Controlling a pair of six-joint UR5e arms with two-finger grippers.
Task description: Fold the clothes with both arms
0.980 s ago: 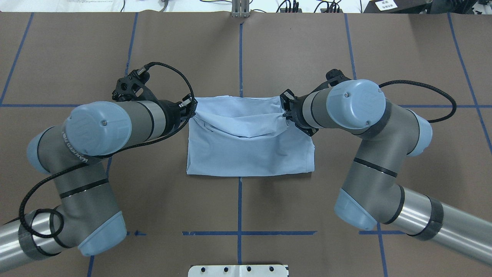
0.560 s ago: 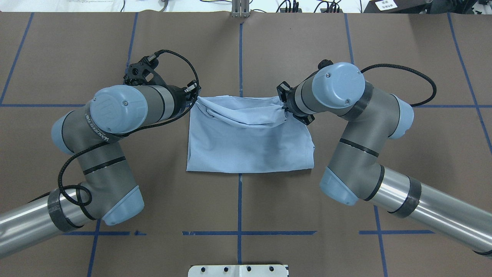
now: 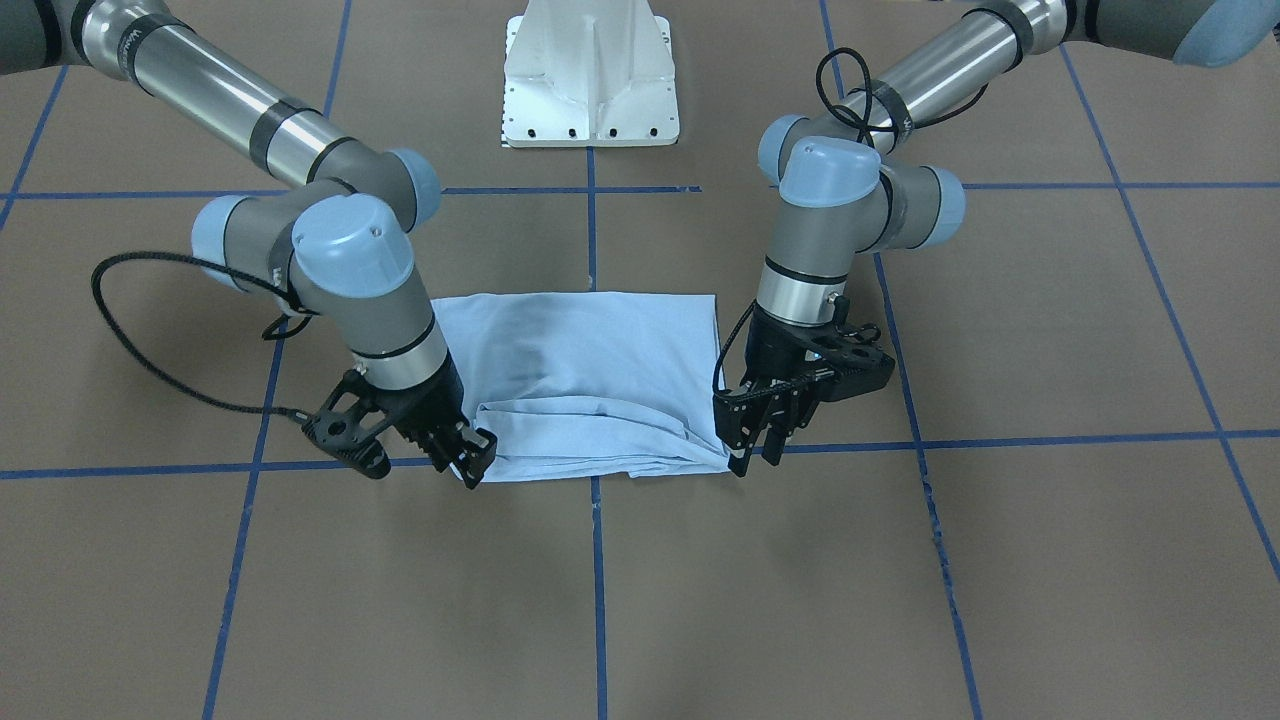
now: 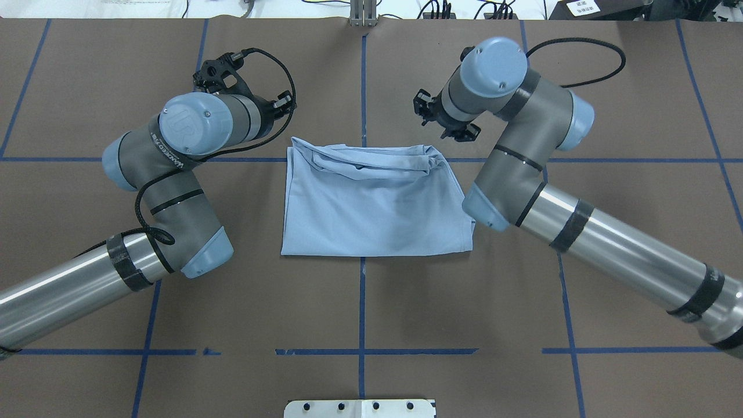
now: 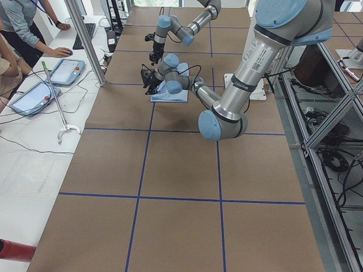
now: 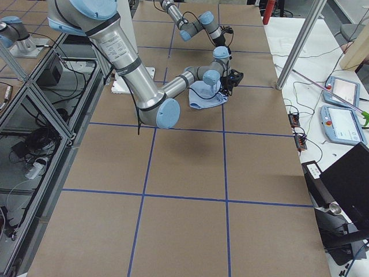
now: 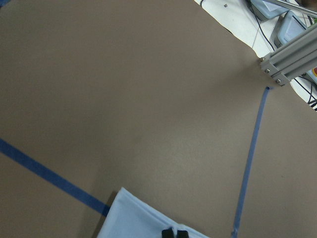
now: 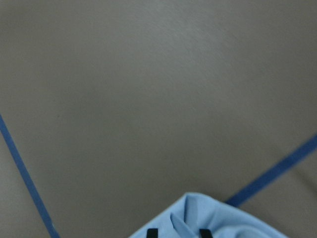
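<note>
On the brown table [image 4: 464, 302] between both arms the T-shirt [image 4: 371, 215] lies folded over. The right gripper [image 3: 470, 460] is open and holds nothing, the left gripper [image 3: 752, 452] holds nothing either, though whether it is open I cannot tell, so more folds look left to do.

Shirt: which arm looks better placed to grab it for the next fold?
Right, narrowly. The right tool and left tool both hover by the far corners of the shirt, but the right's tips stand apart over a bunched corner; whether the left's do I cannot tell.
</note>
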